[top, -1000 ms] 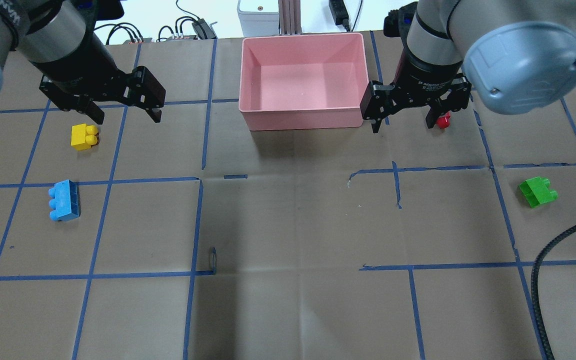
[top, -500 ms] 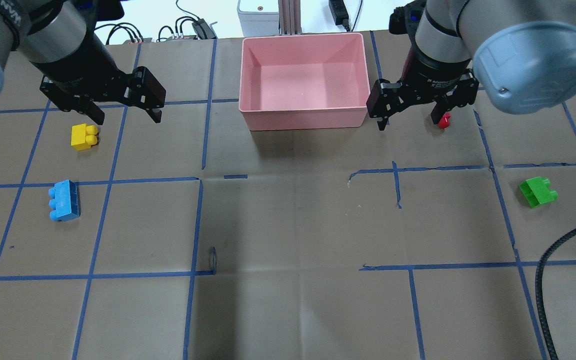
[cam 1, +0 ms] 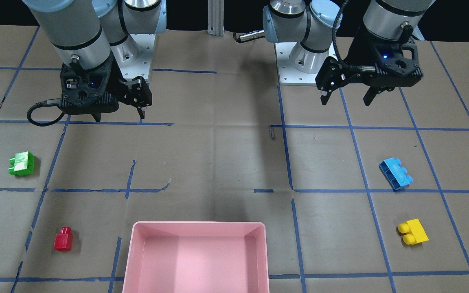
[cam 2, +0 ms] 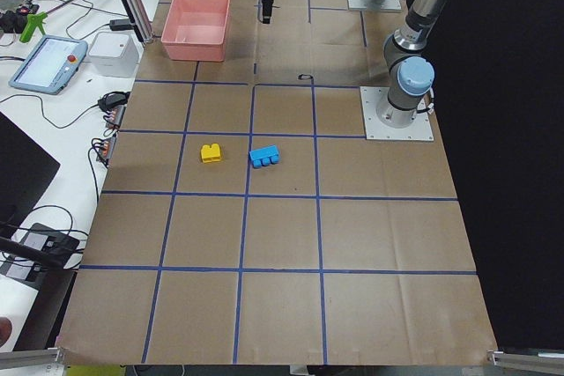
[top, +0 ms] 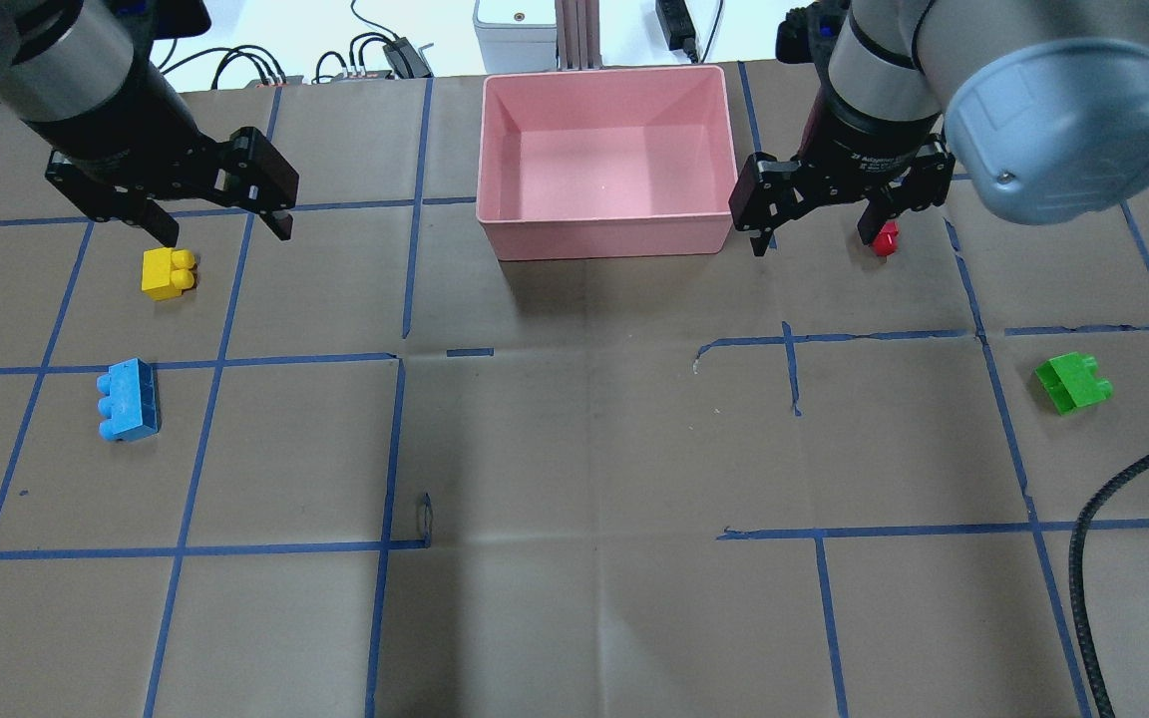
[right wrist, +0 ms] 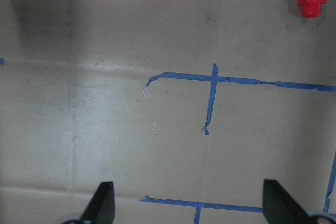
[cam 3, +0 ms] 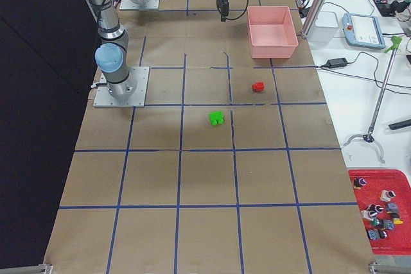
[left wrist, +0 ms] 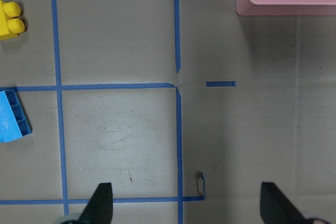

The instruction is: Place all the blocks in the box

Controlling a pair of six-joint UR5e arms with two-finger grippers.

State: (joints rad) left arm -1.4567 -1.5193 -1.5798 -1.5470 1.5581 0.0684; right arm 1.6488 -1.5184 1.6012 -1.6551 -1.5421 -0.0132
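Silver arms (cam 1: 75, 28), pale-blue joint caps (top: 1063, 120) (black wrists (cam 1: 385, 61), one black cable (top: 1068, 573))

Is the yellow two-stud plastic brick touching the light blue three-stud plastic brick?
Apart. Overhead view shows a tape line between the yellow brick and the light blue brick.

The black two-finger left gripper (top: 225, 231) hangs at ten o'clock in the overhead view, pointing down, jaws spread wide. The black two-finger right gripper (top: 816, 244) hangs likewise at two o'clock.
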